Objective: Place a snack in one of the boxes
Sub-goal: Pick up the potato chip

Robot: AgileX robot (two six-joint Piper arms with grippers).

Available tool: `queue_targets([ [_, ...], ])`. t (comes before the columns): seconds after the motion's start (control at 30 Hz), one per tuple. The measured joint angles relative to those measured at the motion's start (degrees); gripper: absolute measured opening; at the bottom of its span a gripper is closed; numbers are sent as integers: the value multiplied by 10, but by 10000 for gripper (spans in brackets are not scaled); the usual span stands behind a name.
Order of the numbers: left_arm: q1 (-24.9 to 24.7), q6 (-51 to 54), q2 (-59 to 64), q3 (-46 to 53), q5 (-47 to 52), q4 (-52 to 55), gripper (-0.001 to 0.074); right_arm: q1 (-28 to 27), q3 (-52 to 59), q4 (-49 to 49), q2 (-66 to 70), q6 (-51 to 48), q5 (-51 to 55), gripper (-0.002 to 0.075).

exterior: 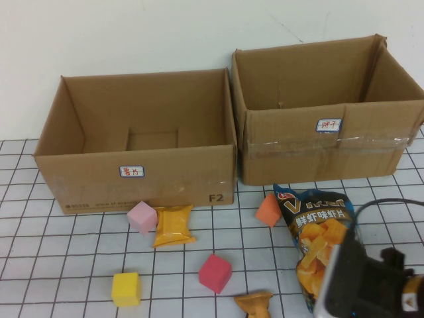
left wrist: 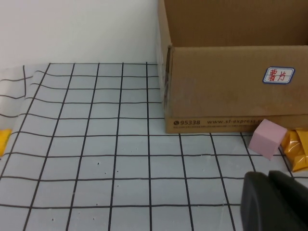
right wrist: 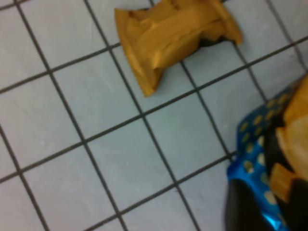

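A blue chips bag [exterior: 318, 225] lies on the gridded table in front of the right cardboard box [exterior: 318, 149]. My right gripper [exterior: 334, 288] sits over the bag's near end. In the right wrist view, my right gripper [right wrist: 269, 207] has its dark fingers partly open by the bag's blue edge [right wrist: 252, 154]. The left cardboard box [exterior: 136, 179] stands open beside the right one. My left gripper [left wrist: 272, 192] is out of the high view. In the left wrist view it is shut and empty, high over the table near the left box [left wrist: 226, 96].
A yellow snack packet [exterior: 173, 225] and a pink cube [exterior: 142, 217] lie by the left box's front. An orange cube [exterior: 268, 209], a red cube [exterior: 214, 273], a yellow cube [exterior: 126, 289] and an orange-brown packet [exterior: 255, 305] are scattered on the table.
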Motion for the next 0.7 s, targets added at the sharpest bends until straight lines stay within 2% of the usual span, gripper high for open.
queue_targets([
  [0.1,0,0,0,0,0,0,-2,4,-24,-1,33,0,22,426],
  [0.17,0,0,0,0,-3,-5,-2,5,-40,-1,52,0,28,564],
  [0.2,0,0,0,1,-8,-10,-2,5,-48,-1,61,0,29,609],
  [0.27,0,0,5,1,-11,-31,-2,5,-63,-1,77,0,30,654],
  [0.37,1,0,26,1,-12,-40,-2,5,-83,-4,105,0,28,681],
  [0.53,1,0,82,1,-13,-46,-2,5,-103,-13,150,0,5,689],
  [0.7,1,0,114,1,-22,-53,-2,5,-110,-65,175,0,-3,691],
])
